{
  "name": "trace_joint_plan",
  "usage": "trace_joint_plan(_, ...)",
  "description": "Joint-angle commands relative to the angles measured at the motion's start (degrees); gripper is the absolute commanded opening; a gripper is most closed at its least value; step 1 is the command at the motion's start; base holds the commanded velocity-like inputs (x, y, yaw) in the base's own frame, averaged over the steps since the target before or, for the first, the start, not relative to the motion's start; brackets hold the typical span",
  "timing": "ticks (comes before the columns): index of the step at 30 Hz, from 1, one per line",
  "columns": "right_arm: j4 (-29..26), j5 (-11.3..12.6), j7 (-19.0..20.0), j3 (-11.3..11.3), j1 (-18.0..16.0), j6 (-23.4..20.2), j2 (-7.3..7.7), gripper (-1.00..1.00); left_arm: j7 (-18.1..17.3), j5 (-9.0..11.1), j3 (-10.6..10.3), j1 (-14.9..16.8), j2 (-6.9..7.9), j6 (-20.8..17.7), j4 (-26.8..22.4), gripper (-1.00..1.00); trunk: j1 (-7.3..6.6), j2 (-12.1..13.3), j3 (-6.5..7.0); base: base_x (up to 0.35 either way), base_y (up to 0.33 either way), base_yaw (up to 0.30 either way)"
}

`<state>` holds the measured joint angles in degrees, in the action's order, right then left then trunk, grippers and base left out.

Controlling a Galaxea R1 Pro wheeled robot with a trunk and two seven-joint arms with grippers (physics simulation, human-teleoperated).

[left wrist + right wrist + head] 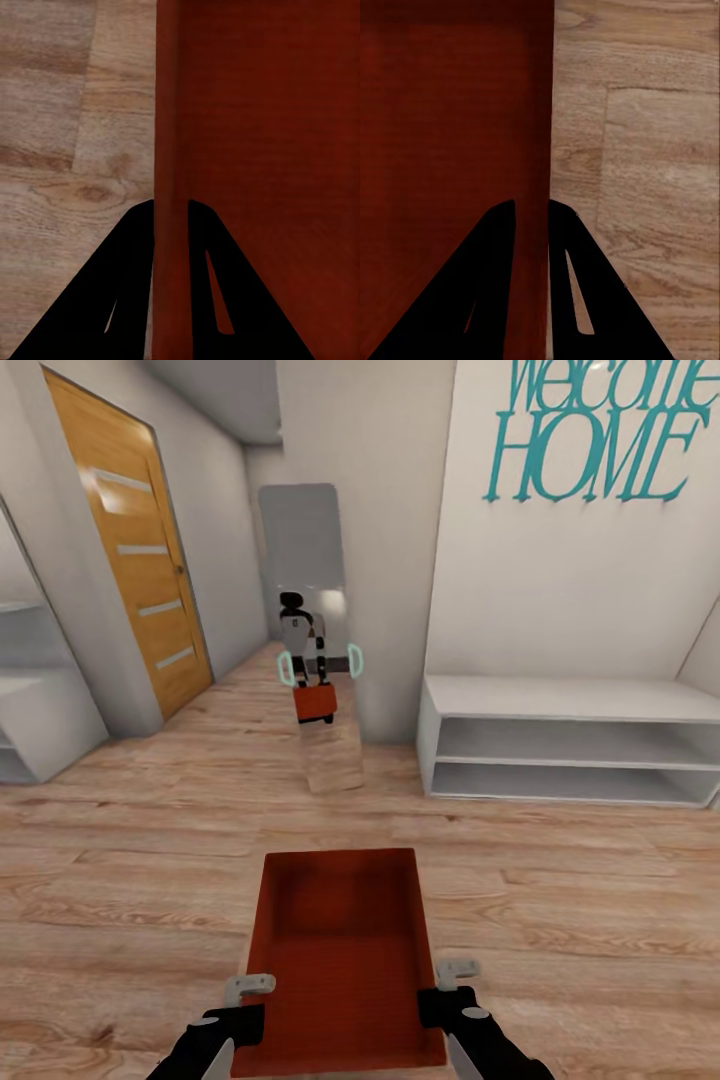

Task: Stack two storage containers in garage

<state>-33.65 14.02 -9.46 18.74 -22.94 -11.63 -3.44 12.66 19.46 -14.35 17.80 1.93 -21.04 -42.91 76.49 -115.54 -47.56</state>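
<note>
One orange-red open-top storage container (340, 950) hangs low in front of me over the light wood plank flooring, held by its two long side walls. My left gripper (245, 1010) is shut on its left wall (169, 112), with one black finger on each side of the rim in the left wrist view (171, 206). My right gripper (445, 995) is shut on the right wall (531, 112) in the same way (532, 204). The container's inside looks empty.
A tall mirror (305, 540) straight ahead reflects me carrying the bin. A wooden door with slats (135, 560) stands at the left, next to a white shelf unit (30, 700). A low white bench shelf (570, 745) sits at the right under the "Welcome HOME" lettering (595, 430).
</note>
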Motion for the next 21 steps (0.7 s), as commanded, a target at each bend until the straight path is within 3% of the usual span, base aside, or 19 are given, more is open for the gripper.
trace_joint_plan(1, -0.01, 1.12, -0.3, 0.5, 0.0, -0.23, 0.01, -1.0, 0.37, 1.55, -0.64, 0.04, 0.02, 0.08, -2.0, -1.0, 0.03, -0.02, -0.06, 0.345, 0.158, 0.0)
trace_joint_plan(21, -0.01, 1.11, -0.3, 0.5, 0.0, -0.23, 0.01, -1.0, 0.37, 1.55, -0.59, 0.04, 0.0, 0.12, -2.0, -1.0, 0.03, -0.02, -0.06, 0.335, 0.179, 0.0)
